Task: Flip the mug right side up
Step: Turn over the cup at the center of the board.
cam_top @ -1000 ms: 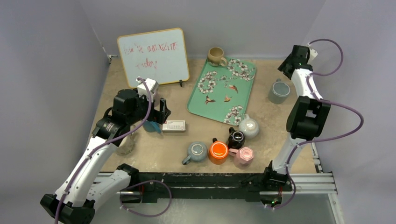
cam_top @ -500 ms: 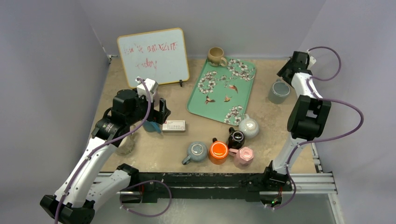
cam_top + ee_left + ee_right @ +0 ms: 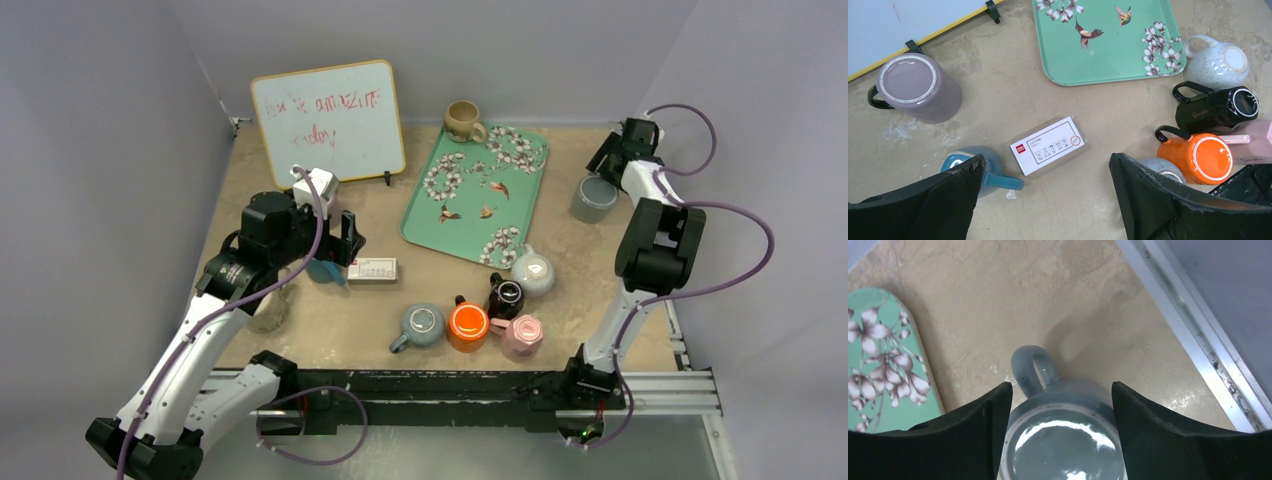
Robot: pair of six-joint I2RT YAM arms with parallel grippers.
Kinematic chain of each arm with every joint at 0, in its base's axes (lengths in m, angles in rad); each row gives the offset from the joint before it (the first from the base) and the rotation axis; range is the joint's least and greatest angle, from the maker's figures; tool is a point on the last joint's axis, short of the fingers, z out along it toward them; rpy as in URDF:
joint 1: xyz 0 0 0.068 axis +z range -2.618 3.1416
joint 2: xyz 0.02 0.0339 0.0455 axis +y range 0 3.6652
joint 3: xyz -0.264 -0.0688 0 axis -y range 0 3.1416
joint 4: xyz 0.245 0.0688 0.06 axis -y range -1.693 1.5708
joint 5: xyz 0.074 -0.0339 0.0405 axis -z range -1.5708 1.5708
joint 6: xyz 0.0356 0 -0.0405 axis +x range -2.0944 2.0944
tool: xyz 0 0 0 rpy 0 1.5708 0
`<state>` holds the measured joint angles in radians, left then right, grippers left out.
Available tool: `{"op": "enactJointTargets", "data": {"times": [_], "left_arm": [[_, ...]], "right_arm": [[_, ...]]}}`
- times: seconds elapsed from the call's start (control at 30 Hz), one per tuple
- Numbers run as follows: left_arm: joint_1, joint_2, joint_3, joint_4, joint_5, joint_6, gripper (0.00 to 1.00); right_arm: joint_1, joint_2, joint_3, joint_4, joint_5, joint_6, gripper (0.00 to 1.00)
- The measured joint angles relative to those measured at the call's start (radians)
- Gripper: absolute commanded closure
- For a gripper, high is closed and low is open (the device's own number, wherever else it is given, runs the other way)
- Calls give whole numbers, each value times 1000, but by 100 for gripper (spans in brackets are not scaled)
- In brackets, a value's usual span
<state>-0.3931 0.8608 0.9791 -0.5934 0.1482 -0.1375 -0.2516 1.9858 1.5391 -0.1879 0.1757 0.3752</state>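
The right end effector (image 3: 1061,386) has dropped around the grey mug (image 3: 1063,450), jaws spread and empty, so a grasp looks imminent.

Soft even light, faint shadows, glare on grey mug (image 3: 1063,440)

Rt wrist cam: grey mug (image 3: 1063,440) cut off at bottom edge, tray (image 3: 878,365) clipped left. Lt wrist cam: grey-blue mug (image 3: 1163,169) mostly behind left gripper (image 3: 1045,162), pink mug (image 3: 1248,142) runs off-frame. Whiteboard (image 3: 328,120) scrawl unreadable.
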Motion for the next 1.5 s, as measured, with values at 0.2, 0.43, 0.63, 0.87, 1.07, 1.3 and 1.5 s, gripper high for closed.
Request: {"op": "enactJointTargets", "data": {"times": [0.2, 0.43, 0.63, 0.87, 1.07, 1.3, 1.5], "left_arm": [[0, 0, 0, 0, 0, 0, 7], [0, 0, 0, 0, 0, 0, 7], [0, 0, 0, 0, 0, 0, 7], [0, 0, 0, 0, 0, 0, 7], [0, 0, 0, 0, 1, 0, 7], [0, 0, 0, 0, 3, 0, 7], [0, 0, 0, 0, 6, 0, 7]], "right_arm": [[-8, 31, 14, -9, -110, -82, 28], [-6, 31, 14, -9, -273, -222, 32], [-6, 31, 13, -8, -407, -304, 37], [-5, 31, 16, -32, -536, -375, 40], [4, 31, 27, -70, -558, -411, 39], [26, 31, 32, -94, -520, -429, 41], [40, -18, -23, -61, -491, -428, 41]]}}
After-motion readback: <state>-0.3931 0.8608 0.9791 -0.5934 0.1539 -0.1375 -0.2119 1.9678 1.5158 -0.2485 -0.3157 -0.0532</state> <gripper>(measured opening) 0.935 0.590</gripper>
